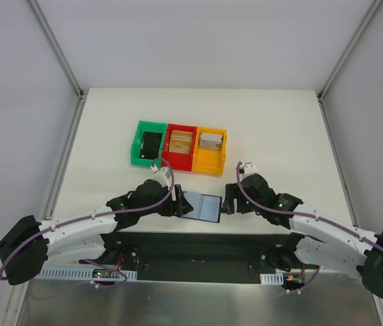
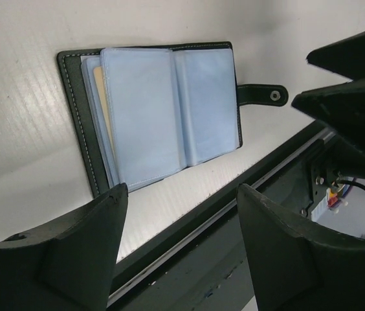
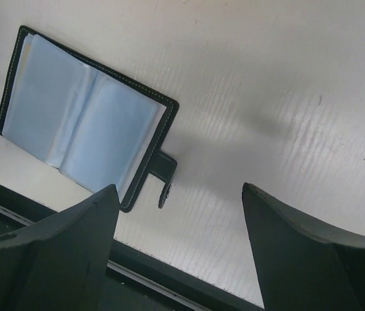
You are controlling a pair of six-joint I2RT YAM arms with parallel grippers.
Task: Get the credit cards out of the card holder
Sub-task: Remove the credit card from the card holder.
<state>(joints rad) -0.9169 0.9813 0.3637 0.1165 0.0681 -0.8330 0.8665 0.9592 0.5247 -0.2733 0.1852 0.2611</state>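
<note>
L gripper (image 2: pixel 181 191): jaws wide apart, nothing held. The small flat black folding card holder w/ grey-blue plastic sleeves (image 2: pixel 163 110) lies open just ahead of them. A thin tan-gold credit card (image 2: pixel 98 97) peeks from its left sleeve. R gripper (image 3: pixel 179 189): jaws wide, empty; holder ahead-left of them. Step, I think: reaching in for a card. Next: one gripper pins holder, other pinches card edge.

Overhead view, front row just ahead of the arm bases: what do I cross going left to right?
left hand → card holder, lying open on the table → right hand
</note>
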